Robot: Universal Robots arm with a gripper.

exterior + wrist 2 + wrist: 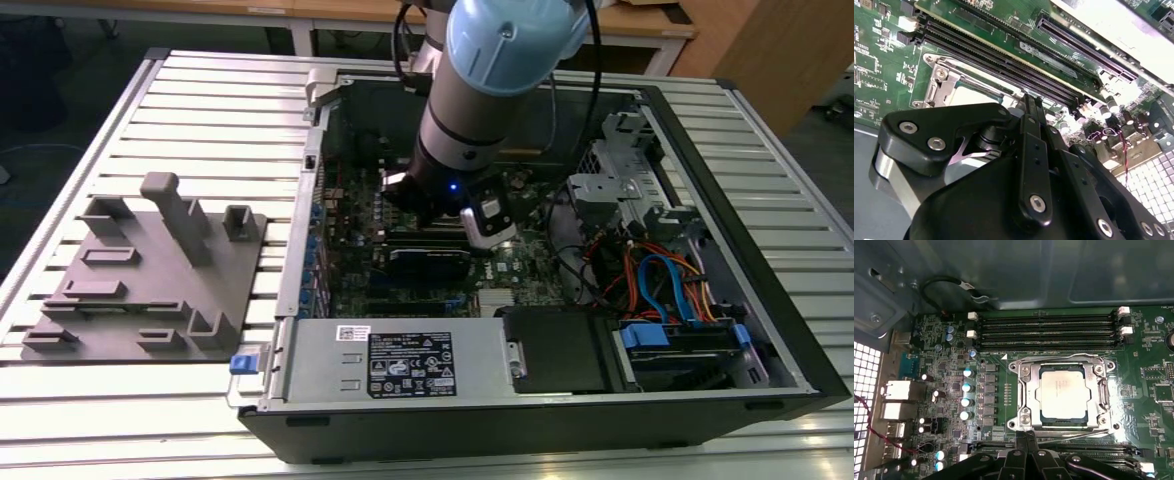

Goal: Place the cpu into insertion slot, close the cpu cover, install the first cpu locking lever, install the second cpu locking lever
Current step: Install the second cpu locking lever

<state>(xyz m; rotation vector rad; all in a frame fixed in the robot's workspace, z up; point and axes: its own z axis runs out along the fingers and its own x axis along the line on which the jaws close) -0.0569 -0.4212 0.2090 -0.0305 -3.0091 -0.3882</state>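
In the exterior view the arm (467,120) comes down from the far side, slightly tilted, into an open computer case (747,330) that lies on a slatted table (160,410). Its wrist is low over the green motherboard (350,215), about the middle of the case. A grey fixture block (147,275) sits on the table at the exterior view's left, well apart from the case.

In the second wrist view the gripper (1029,102) is seen from behind its black linkage. The fingers (1031,130) lie pressed together into one narrow blade with nothing between them. Their tip is at the edge of the insertion slot (941,82), just beside the long black memory slots (1004,65).

In the first wrist view the cpu (1062,392) sits flat in the insertion slot, its silver top showing through the square window of the cpu cover (1026,390), which lies down over it. The closed fingertips meet the cover's near edge, beside a thin locking lever (1074,438) that runs along that side.
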